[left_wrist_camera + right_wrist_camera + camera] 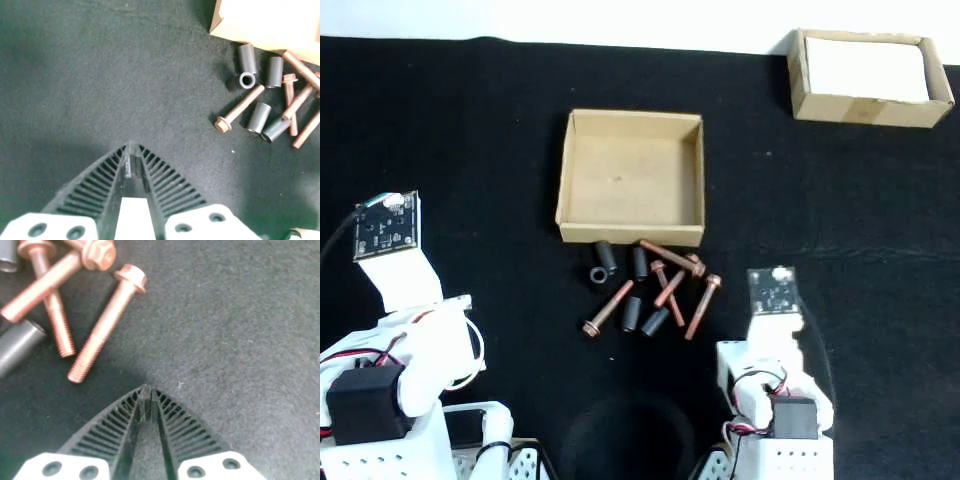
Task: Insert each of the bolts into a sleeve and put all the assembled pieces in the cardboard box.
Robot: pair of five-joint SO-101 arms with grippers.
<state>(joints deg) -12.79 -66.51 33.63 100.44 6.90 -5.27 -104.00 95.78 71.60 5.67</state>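
Black cloth (pixel 470 150), left gripper (pixel 131 150) and right gripper (pixel 145 390) together, cardboard box (pixel 630 185) whole from above

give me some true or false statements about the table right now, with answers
1. The cardboard box holds no parts. True.
2. The left end effector grips a bolt. False: it is shut on nothing.
3. One sleeve stands on end. True.
4. Every bolt sits in a sleeve. False: the bolts lie loose.
5. The right end effector is wide open. False: it is shut.
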